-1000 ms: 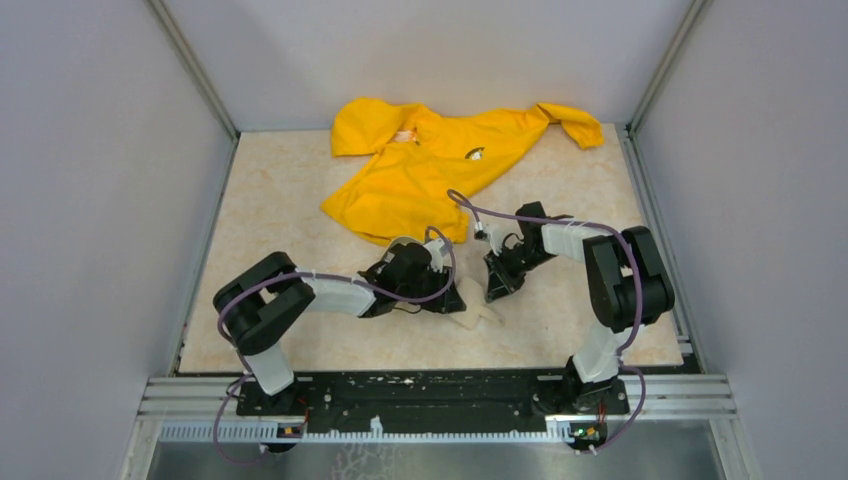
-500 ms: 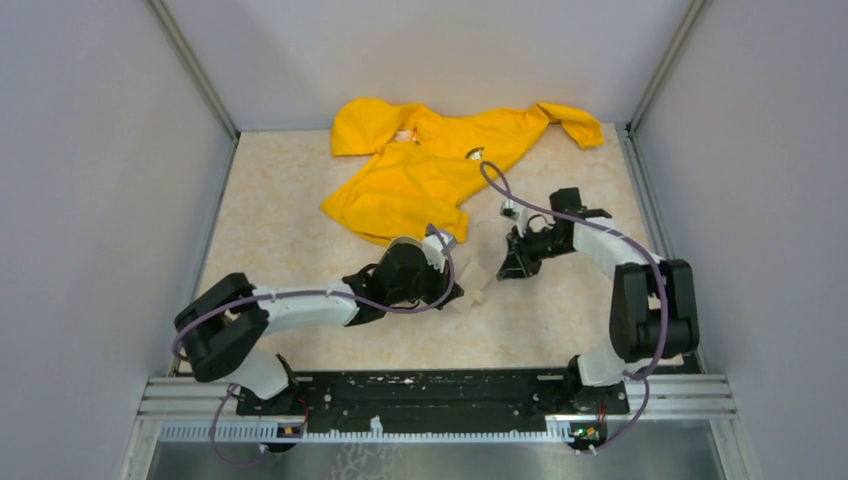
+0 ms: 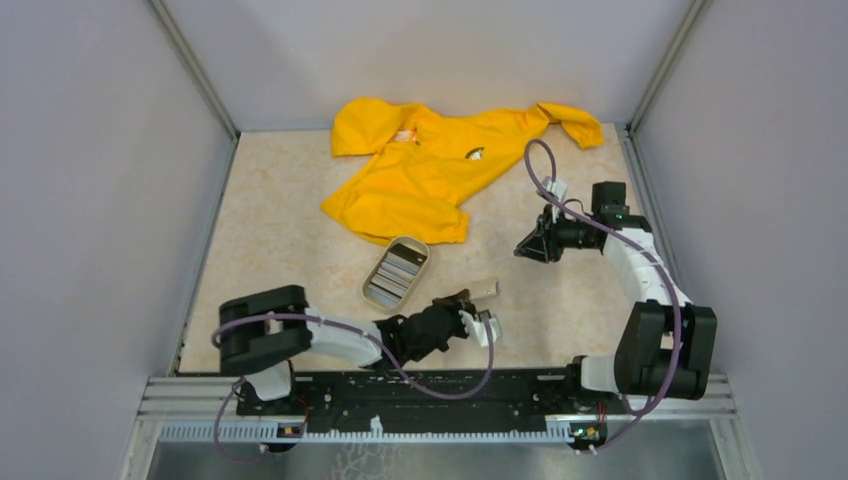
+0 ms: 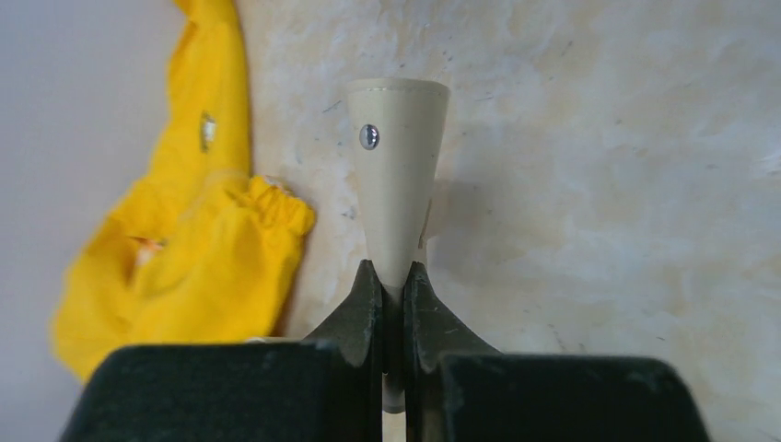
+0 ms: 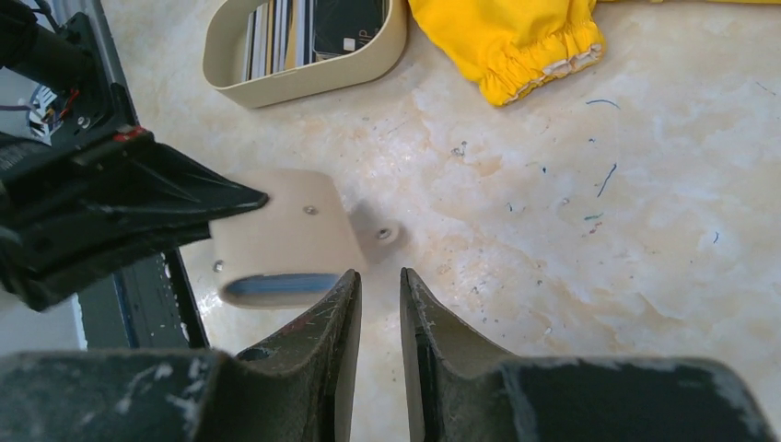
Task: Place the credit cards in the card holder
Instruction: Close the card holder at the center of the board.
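The tan card holder (image 3: 484, 291) hangs just above the table near the front, its snap dot showing in the left wrist view on the card holder (image 4: 398, 175). My left gripper (image 3: 468, 306) is shut on its near edge. The credit cards (image 3: 393, 272) lie as a striped grey, white and dark stack in a beige oval tray (image 3: 416, 246) to the left of the holder. My right gripper (image 3: 522, 247) hovers to the right of the holder, apart from it, slightly open with nothing between its fingers. In the right wrist view the card holder (image 5: 285, 235) shows a bluish edge, and the cards (image 5: 318, 23) sit in the tray (image 5: 304, 78).
A yellow garment (image 3: 430, 165) is spread over the back middle of the table, one cuff (image 5: 516, 46) reaching close to the tray. Grey walls close in the left, right and back. The black base rail (image 3: 430, 385) runs along the near edge.
My left gripper closed on the card holder and lifted it. My right arm pulled away to the back right, opening a little. The tray came into view.
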Controlling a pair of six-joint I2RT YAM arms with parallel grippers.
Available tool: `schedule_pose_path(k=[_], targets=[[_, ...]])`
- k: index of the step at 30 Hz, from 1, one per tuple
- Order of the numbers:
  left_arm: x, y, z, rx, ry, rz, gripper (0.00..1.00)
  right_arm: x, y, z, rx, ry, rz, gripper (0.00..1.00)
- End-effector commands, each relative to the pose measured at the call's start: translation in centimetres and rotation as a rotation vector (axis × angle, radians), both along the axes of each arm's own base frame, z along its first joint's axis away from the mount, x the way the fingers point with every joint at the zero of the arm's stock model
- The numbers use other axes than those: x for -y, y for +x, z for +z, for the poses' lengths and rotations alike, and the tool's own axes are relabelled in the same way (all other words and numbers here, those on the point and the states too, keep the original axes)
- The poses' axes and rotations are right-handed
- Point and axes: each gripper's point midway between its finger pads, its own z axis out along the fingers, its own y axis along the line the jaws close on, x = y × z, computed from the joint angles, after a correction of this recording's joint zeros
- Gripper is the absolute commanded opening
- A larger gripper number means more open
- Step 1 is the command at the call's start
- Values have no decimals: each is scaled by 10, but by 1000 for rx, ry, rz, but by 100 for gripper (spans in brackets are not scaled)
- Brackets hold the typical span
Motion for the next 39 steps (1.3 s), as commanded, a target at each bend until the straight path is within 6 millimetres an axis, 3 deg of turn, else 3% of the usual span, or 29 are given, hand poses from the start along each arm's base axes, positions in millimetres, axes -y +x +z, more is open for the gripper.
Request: schedule_pose_path(k=[1,5,8,10,13,19,24,27,30,36,37,39], targets=[[-8,23,25,412,120,134,0,-2,2,5,30,35,20,23],[-4,15,2,563,249,119,0,-2,1,3,23,37,21,23],[-1,5,-19,571,285,92,2,-2,1,2,19,38,21,23],[0,-1,-32,538,299,77,19,-2,1,1,13,38,21,22],[2,-13,-50,455,304,48,28,-2,1,-1,6,39,22,23],[4,-43,-84,130,278,-24,67,-3,-3,-3,10,42,48,23],[2,-65,-90,-95,183,-32,88,-10,-16,1,85,68,138,27],[3,-74,-80,-192,88,-24,97,-18,-28,1,177,72,229,34],[10,-88,-65,-302,-16,-46,99,-23,-39,2,292,71,317,46],[16,-108,-48,-470,-120,-74,99,-33,-48,-3,448,25,459,82],[16,-111,-46,-502,-135,-73,99,-37,-49,-6,459,15,487,95],[15,-111,-40,-562,-184,-53,98,-46,-53,-13,477,2,558,98]])
